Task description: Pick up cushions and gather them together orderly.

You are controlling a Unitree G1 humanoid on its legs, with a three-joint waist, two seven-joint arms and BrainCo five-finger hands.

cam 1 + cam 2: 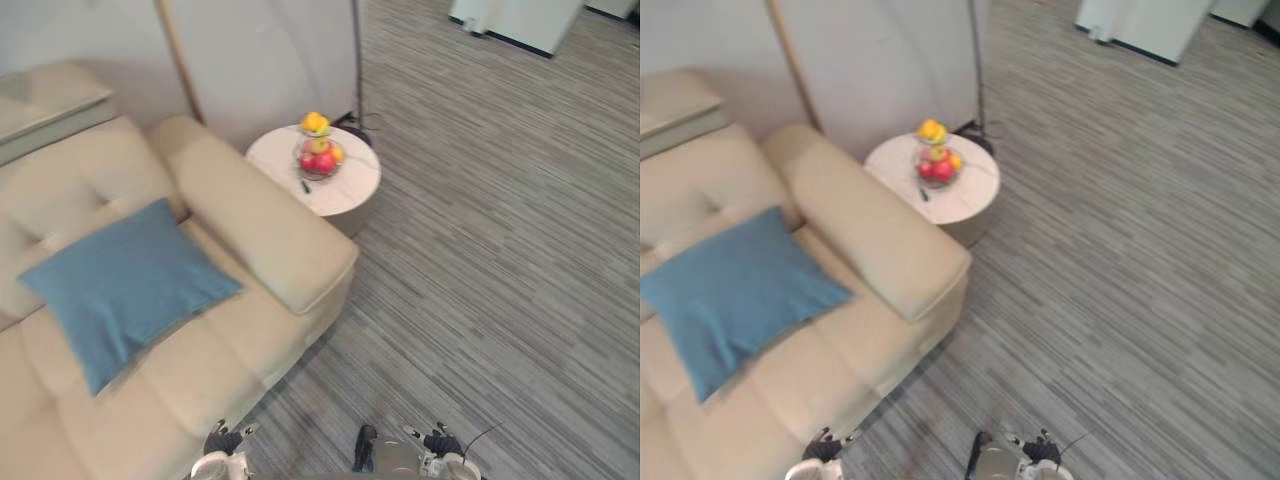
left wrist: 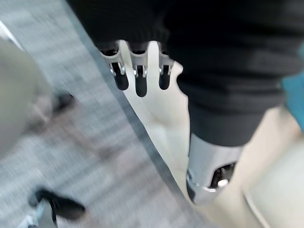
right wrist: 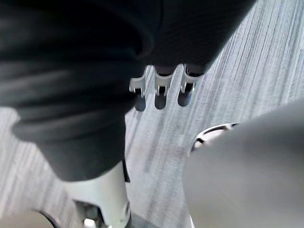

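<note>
1. Sofa [image 1: 250,215]: beige, carries the cushion.
2. Cushion [image 1: 125,285]: blue, mid-seat, leaning on the backrest. It is likely best approached squarely and gripped at opposite edges.
3. Left hand [image 2: 141,78]: fingers relaxed, empty, by the sofa's front edge.
4. Right hand [image 3: 160,95]: fingers relaxed, empty, above carpet [image 3: 247,71].

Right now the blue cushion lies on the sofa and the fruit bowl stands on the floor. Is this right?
No. The blue cushion lies on the sofa, but the fruit bowl stands on the round white table, not the floor; the left eye view shows it.
</note>
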